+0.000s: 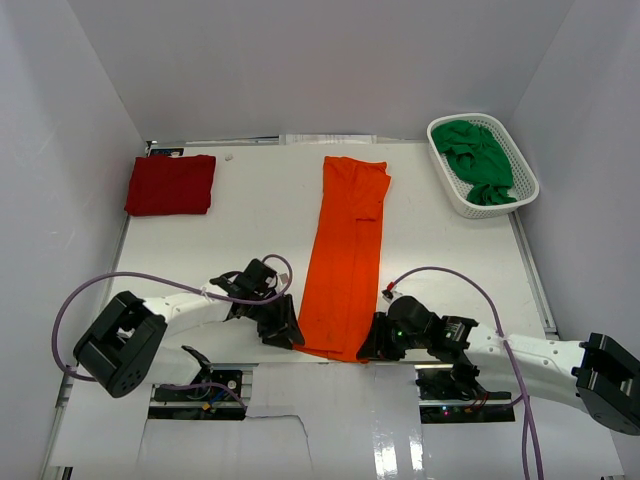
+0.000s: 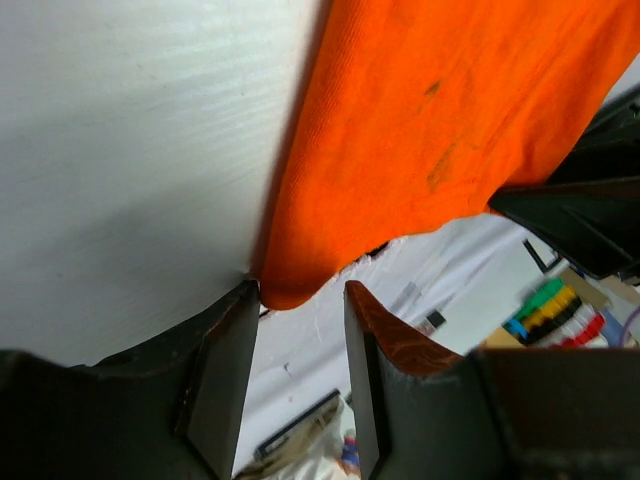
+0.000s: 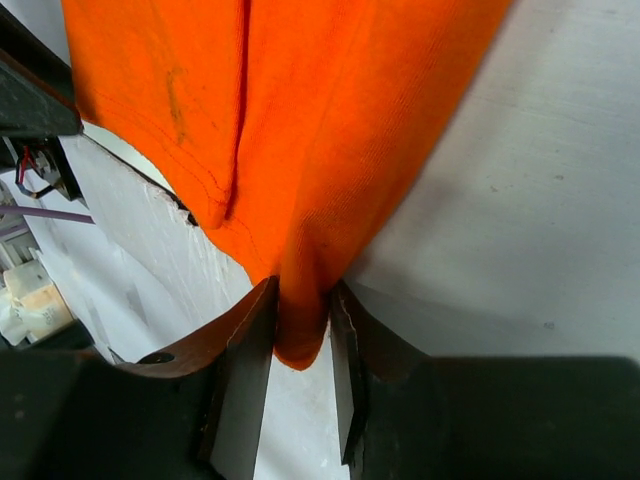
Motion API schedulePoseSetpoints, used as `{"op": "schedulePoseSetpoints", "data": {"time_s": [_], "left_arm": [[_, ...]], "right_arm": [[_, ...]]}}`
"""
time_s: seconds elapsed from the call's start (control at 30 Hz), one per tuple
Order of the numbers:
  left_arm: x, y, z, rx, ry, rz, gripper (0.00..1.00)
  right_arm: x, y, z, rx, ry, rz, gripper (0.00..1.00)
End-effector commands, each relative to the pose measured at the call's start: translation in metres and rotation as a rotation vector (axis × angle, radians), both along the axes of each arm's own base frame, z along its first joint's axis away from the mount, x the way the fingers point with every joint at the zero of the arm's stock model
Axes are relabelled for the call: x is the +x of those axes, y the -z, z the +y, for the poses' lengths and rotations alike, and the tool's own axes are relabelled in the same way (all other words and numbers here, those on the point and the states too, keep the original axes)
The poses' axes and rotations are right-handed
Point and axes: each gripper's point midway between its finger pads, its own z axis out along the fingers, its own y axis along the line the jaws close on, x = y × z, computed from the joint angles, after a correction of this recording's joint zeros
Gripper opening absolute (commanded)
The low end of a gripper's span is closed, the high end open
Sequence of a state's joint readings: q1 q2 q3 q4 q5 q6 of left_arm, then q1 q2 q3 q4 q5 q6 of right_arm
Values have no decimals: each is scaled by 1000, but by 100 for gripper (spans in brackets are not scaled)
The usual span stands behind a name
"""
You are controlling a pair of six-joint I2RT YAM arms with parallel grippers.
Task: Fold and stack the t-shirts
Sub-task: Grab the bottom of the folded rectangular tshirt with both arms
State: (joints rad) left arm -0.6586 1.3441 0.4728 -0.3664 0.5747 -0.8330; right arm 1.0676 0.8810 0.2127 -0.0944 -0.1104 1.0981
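Two robot arms reach in from the near edge of a white tabletop (image 1: 250, 220), which is closed in on three sides by plain, pale grey walls (image 1: 300, 60). The surface is matte and smooth, with faint streaks visible in the wrist views. Its front edge looks rough and chipped.

An orange t-shirt (image 1: 345, 260) is folded into a long, narrow strip and lies flat between the two hands. It runs straight away from them toward the back wall, and its near end reaches the front edge of the tabletop.

The left hand (image 1: 283, 330) sits at the strip's near-left corner. Its two dark fingers are spread apart, and the tip of the cloth corner rests in the gap without being pinched.

The right hand (image 1: 372, 345) sits at the near-right corner, with its fingers partly open around a fold of the orange cloth, not yet gripping it.

A dark red t-shirt (image 1: 170, 185) lies well ahead of the left hand and off to its left. It is folded into a neat rectangle near the far-left corner.

A green t-shirt (image 1: 478, 160) lies well ahead of the right hand and off to its right. It is crumpled inside a white mesh basket (image 1: 455, 195) at the far-right corner.

Purple cables (image 1: 450, 272) loop up from each arm over the tabletop.
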Motion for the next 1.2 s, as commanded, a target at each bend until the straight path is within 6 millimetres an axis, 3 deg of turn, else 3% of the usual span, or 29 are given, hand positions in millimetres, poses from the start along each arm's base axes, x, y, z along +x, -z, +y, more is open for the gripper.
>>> {"op": "schedulePoseSetpoints", "data": {"time_s": [0.0,0.1,0.2,0.3,0.67,0.73,0.83,0.87,0.93,1.17], "left_arm": [[21,32,40,251,-93,-143,51],[24,33,44,275,-117,-158,47],[25,39,44,271,-136,-157,32],[20,44,39,243,-130,-130,27],[2,41,31,198,-87,-78,34],[1,42,33,208,-85,-85,29],[3,47,36,227,-95,-92,0],[2,50,36,231,-94,-84,0],[-1,54,35,229,-84,-65,0],[7,35,29,205,-50,-109,0]], "right_arm": [[-1,3,-3,-16,13,-6,34],[-2,3,-3,-9,11,-6,34],[-3,3,-2,-8,7,-7,32],[-3,4,-2,-12,5,-6,31],[-4,4,-2,-19,4,-7,36],[-3,4,-2,-21,4,-8,31],[-3,4,0,-24,0,-9,20],[-3,4,1,-26,-6,-7,12],[-4,4,1,-37,-14,-5,8],[0,-7,0,-42,-20,-34,8]]}}
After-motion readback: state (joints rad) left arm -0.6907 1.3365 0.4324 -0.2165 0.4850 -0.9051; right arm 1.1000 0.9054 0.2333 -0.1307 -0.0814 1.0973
